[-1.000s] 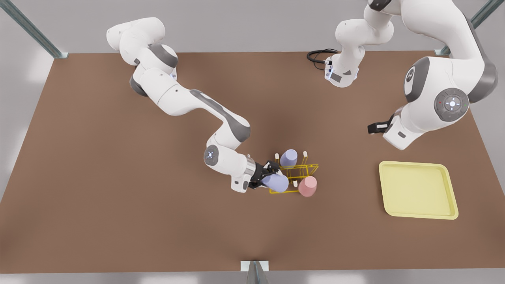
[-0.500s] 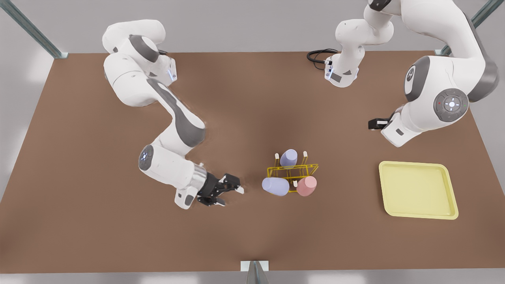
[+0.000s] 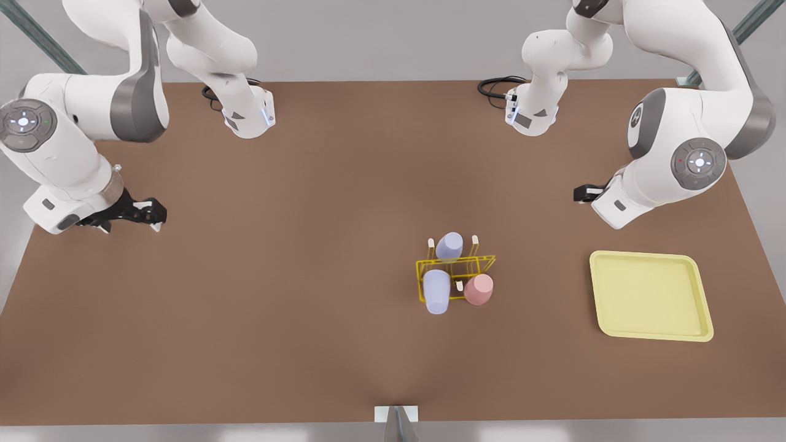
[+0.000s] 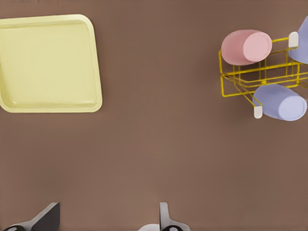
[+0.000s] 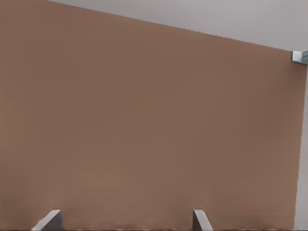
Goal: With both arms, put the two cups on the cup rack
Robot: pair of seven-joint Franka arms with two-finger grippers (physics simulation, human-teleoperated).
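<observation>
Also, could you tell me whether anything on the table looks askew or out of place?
One lavender cup leans out past the cup rack's near corner, overhanging the table; whether a peg holds it, I cannot tell. The other lavender cup and the pink cup also sit tilted.

The right gripper (image 3: 152, 215), jaws apart, has let go of the lavender cup (image 3: 436, 291) and pulled back from the yellow rack (image 3: 455, 267) to the frame's far left. The cup, earlier lying sideways, now points toward the lower edge at the rack's lower-left corner.
</observation>
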